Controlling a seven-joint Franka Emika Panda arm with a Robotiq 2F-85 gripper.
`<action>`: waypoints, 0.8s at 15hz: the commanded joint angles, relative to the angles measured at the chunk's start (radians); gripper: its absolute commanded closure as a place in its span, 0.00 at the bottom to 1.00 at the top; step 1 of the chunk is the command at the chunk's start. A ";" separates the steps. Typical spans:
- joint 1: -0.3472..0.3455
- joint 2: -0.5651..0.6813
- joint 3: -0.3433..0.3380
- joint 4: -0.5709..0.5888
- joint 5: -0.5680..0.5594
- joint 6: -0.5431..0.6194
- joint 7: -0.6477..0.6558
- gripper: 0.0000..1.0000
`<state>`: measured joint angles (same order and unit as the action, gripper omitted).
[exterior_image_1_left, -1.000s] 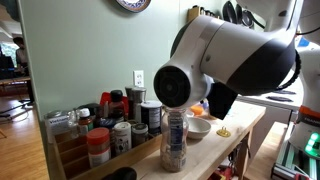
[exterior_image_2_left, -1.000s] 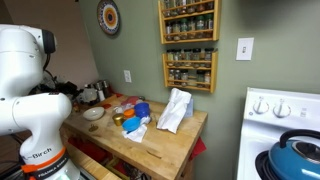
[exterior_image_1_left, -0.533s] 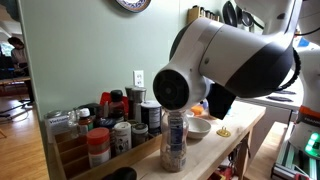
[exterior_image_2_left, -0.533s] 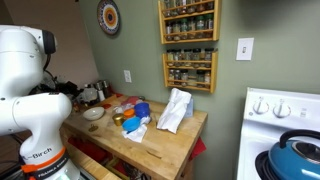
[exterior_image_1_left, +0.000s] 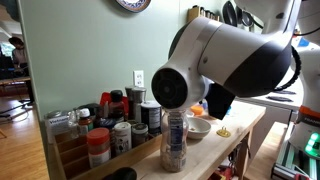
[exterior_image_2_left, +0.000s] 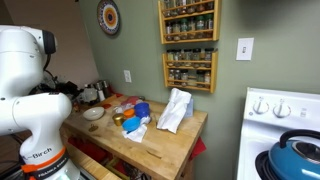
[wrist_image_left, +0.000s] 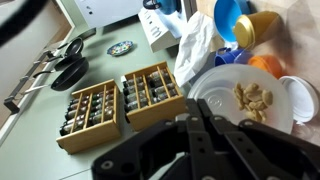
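In the wrist view my gripper (wrist_image_left: 197, 122) is shut with its dark fingers gripping a translucent container. The container holds a few pale nuts (wrist_image_left: 252, 96). Beyond the container lie a crumpled white cloth (wrist_image_left: 196, 45), a blue cup (wrist_image_left: 232, 18), a yellow cup (wrist_image_left: 263, 26) and an orange piece (wrist_image_left: 265, 65). The cloth (exterior_image_2_left: 175, 110) also shows in an exterior view on the wooden counter (exterior_image_2_left: 165, 150). My fingers are hidden behind the arm in both exterior views.
Two wooden spice racks (exterior_image_2_left: 188, 70) hang on the green wall. A stove with a blue kettle (exterior_image_2_left: 295, 155) stands beside the counter. Jars and a tall spice bottle (exterior_image_1_left: 174, 140) crowd one counter end near a white bowl (exterior_image_1_left: 198, 127). The arm's white body (exterior_image_1_left: 235, 55) fills much of one exterior view.
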<state>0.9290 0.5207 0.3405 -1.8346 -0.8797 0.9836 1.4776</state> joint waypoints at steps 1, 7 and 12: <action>0.023 0.030 -0.020 0.024 -0.003 -0.061 0.008 0.99; 0.038 0.041 -0.033 0.020 -0.038 -0.110 -0.004 0.99; 0.001 0.004 0.003 -0.003 -0.002 -0.005 -0.037 0.99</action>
<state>0.9377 0.5342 0.3291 -1.8318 -0.8961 0.9304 1.4634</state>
